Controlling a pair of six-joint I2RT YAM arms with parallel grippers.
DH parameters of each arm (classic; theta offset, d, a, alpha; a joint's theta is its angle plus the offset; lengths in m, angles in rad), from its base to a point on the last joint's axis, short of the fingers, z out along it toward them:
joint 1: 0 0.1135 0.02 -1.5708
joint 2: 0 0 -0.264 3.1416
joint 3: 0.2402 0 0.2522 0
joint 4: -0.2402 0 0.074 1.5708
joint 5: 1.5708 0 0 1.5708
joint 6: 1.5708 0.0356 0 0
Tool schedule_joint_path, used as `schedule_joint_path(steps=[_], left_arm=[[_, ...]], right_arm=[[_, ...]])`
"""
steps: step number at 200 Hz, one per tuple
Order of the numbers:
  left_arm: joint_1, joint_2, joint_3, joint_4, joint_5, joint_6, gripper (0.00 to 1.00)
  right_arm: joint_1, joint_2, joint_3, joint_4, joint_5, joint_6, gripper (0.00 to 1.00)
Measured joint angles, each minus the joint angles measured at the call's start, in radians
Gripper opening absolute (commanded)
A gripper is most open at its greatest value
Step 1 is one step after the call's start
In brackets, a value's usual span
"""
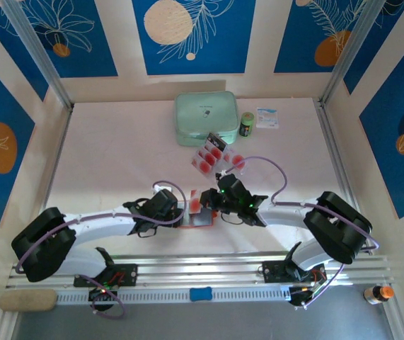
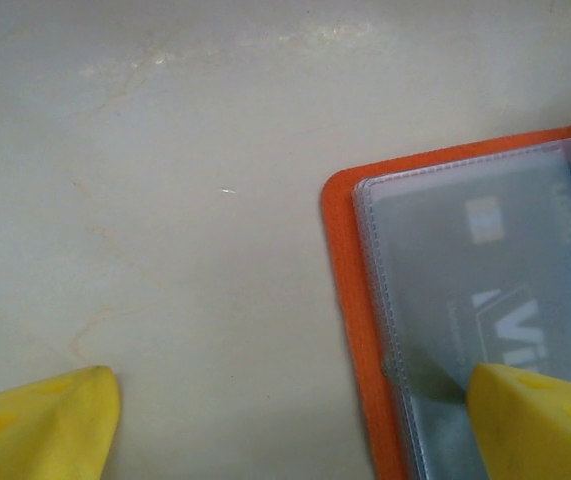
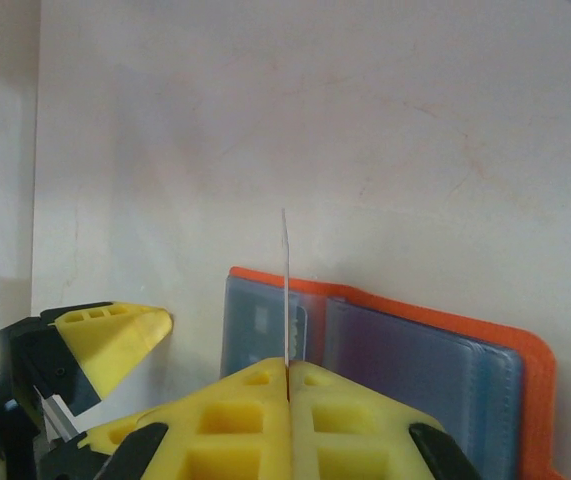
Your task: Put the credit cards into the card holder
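The orange-red card holder (image 1: pixel 200 222) lies open on the table between both arms, its clear sleeves (image 2: pixel 485 270) facing up, one with a card inside. My left gripper (image 2: pixel 290 420) is open; its right fingertip (image 2: pixel 540 420) rests on the holder's sleeve page near the orange edge (image 2: pixel 340 260), while the left fingertip (image 2: pixel 40 420) is over bare table. My right gripper (image 3: pixel 287 375) is shut on one credit card (image 3: pixel 286 290), seen edge-on just above the open holder (image 3: pixel 435 360). From above, that card (image 1: pixel 196 202) shows its red circle. More credit cards (image 1: pixel 214 156) sit in a clear tray.
A mint-green case (image 1: pixel 205 118) stands at the back, with a small green can (image 1: pixel 247 125) and a white packet (image 1: pixel 267 117) to its right. The left gripper's yellow finger (image 3: pixel 115 340) lies close to the left of the held card. An orange bottle (image 1: pixel 378 292) stands beyond the front rail.
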Motion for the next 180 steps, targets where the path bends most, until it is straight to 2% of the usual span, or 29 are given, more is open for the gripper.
schedule_joint_path(steps=[180], left_arm=[[0.0,-0.006,-0.01,0.006,-0.003,0.0,0.89]], right_arm=[[0.031,0.039,-0.032,0.043,0.019,0.029,0.0]])
